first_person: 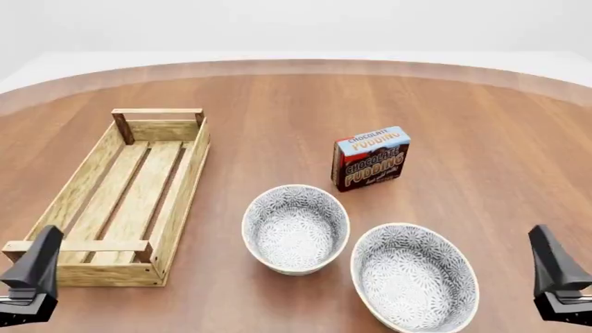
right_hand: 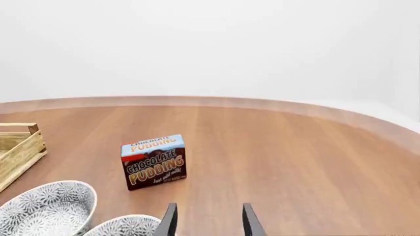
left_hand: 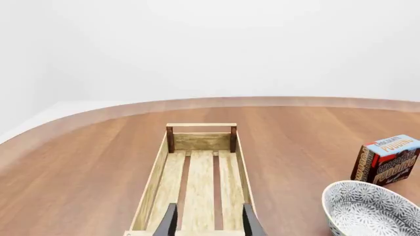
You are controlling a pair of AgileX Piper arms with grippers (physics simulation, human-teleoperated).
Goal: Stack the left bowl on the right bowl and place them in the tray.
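Slatted light-wood tray; two round grey-floral bowls, apparently ceramic

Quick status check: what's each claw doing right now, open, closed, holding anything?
Left claw: open, holding nothing, hovering over the near end of the tray.
Right claw: open, holding nothing, above the table beside the right bowl.

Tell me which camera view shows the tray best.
The front view: the whole tray shows, both bar handles and every slat, with nothing in it. The left wrist view looks along its length, with the near end cut off. The right wrist view catches only one corner.
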